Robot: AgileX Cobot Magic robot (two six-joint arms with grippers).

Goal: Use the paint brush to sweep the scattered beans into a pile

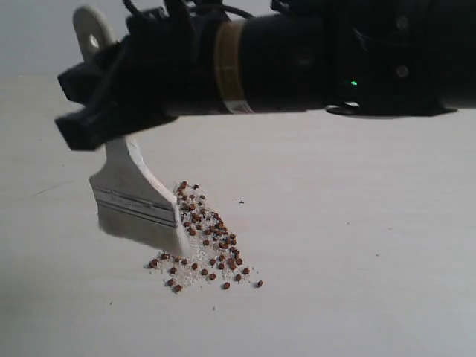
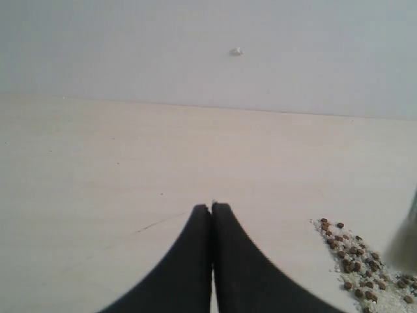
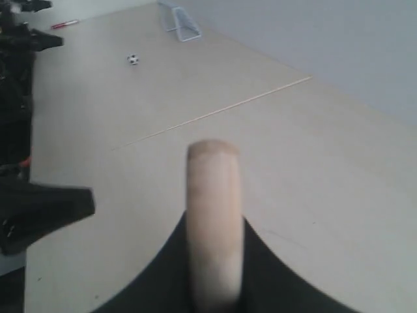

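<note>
Right claw: clamped narrow on the wooden handle of the paint brush; its arm reaches across from the exterior view's right to its left.
Left claw: jaws pressed together with nothing between them, well above the table.
Brush axis: tilted. The holed handle end is up and back, the ferrule lower, and the bristles are in the air above the table.
Beans: a loose wedge with pale grains, just beside the bristles on the exterior view's right but not touching them. A thin row trails along the wedge's front.
Key relation: the beans lie to the right of the brush, so a gathering stroke would likely push rightward, toward the arm's own side.
Nearer arm: right, since it carries the tool. The left claw sees the beans off to one side.
Room: bare tabletop shows all round the beans; no table edge is in sight near them.
Risk (judgement): stragglers at the front corners may slip past the bristle ends.
</note>
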